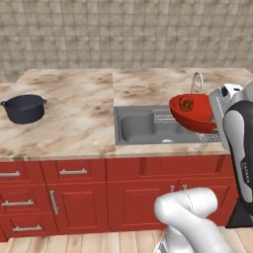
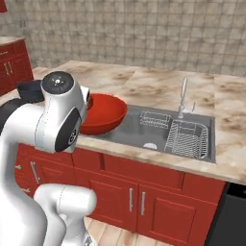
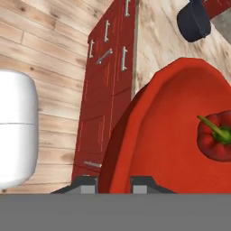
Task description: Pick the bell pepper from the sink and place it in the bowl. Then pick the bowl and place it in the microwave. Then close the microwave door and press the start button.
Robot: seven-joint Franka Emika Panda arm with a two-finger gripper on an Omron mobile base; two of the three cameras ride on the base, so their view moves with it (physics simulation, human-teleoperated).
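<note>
Fingers pinch the near rim of the bowl, held lifted above the sink. Bell pepper rests inside, at 2 o'clock from the fingers. Bowl tilted.

Glossy white arm, dark joints

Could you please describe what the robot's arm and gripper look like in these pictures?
The arm is glossy white with rounded, bulbous links, dark grey bands at the joints and a grey round cap on one joint. The gripper has small dark grey jaws. No cables show.
</note>
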